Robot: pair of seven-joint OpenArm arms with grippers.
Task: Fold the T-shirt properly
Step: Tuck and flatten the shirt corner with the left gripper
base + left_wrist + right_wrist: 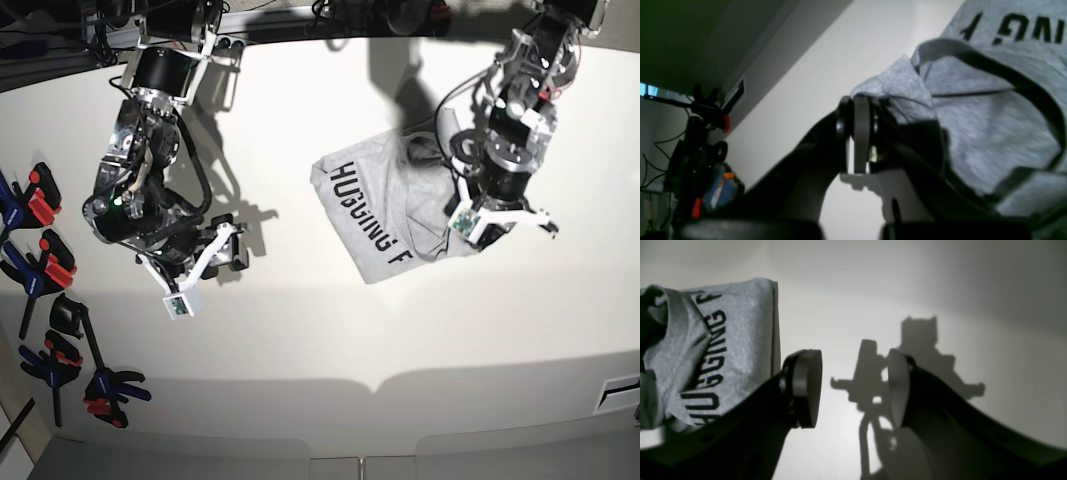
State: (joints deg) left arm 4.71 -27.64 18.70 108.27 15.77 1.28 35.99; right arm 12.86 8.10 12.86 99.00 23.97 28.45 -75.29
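From the left wrist view, my left gripper has its jaws pressed together with a pinch of shirt edge bunched against them. I judge the hold thin: if I lift or drag fast, that small fold could slip out, or pull only one layer and leave the rest behind. The collar band loops close beside the jaws, so I may have caught cloth near the neck rather than a clean hem.

From the right wrist view, my right gripper hangs above the bare tabletop with the jaws well apart and nothing between them. The shirt lies off to one side, lettering up, crumpled at its far edge. With only one arm holding, any pull will twist the cloth.

In the base view the shirt lies rumpled on the tabletop under the left arm, well apart from the right gripper. Clamps sit along that side's edge; a wide swing could strike them.
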